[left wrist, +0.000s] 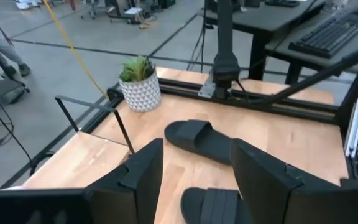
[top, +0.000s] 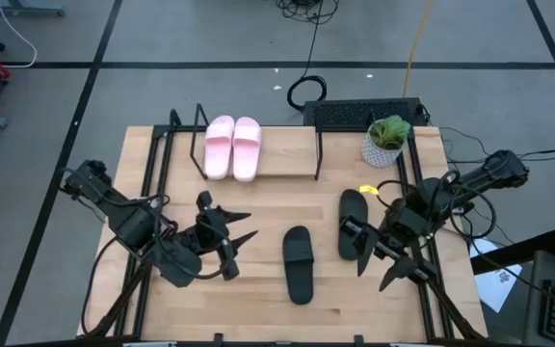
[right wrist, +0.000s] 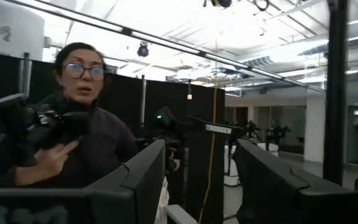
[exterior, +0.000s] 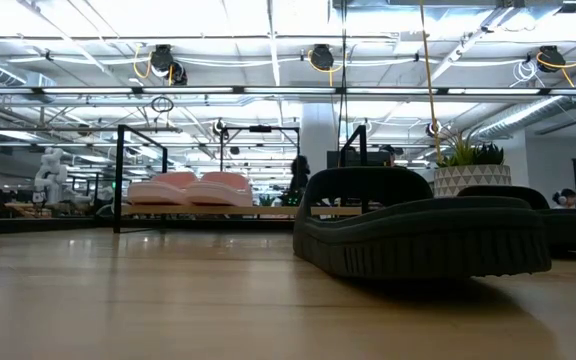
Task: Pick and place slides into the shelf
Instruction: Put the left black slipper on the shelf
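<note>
The left pincer hovers wide and empty over the tabletop. The pink slides sit on the shelf; two black slides lie on the tabletop. The right pincer, wide and empty, hangs beside the farther one.

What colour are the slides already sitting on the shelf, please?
Light pink slides; clearest in the high view.

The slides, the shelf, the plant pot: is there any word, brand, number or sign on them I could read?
None can be read.
Pink slides, black slides: no marking shows.
Shelf: bare wood.
Plant pot: only a pattern.
Keyboard: keys too small to read.
</note>
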`<state>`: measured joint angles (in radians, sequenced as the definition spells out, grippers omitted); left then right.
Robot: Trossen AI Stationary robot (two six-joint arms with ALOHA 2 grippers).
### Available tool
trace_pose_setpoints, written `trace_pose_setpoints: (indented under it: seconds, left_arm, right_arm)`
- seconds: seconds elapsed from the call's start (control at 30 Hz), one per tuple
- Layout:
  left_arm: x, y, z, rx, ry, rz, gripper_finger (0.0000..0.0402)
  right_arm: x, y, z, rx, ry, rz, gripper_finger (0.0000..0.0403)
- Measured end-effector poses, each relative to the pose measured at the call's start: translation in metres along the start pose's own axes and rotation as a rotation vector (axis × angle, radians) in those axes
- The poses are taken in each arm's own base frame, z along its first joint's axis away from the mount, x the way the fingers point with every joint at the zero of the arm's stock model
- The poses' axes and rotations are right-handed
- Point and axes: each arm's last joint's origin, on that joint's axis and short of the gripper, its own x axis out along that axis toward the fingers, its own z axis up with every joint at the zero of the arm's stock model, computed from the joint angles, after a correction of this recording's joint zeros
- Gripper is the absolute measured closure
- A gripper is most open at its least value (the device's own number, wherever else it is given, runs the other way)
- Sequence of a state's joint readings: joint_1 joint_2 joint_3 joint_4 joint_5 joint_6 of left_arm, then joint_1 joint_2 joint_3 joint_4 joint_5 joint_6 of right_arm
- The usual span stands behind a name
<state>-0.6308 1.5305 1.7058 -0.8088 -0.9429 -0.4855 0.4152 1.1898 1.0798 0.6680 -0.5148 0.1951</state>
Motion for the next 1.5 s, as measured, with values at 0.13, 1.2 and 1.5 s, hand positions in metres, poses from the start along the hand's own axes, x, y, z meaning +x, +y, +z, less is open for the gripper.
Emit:
trace_pose_setpoints:
  seconds: [0.13,1.2,1.5]
  left_arm:
    - [0.000,0.000,-0.002,0.017,0.027,-0.025,0.0213]
    - [-0.002,0.019,-0.028,0.068,0.264,0.061,0.0213]
    - [-0.002,0.021,-0.030,0.079,0.278,0.076,0.0213]
  right_arm:
    - [0.001,-0.002,-0.006,0.002,0.031,-0.131,0.0218]
    - [-0.014,0.012,-0.092,-0.002,1.332,-0.887,0.0218]
    - [-0.039,0.012,-0.118,0.116,1.561,-1.021,0.0218]
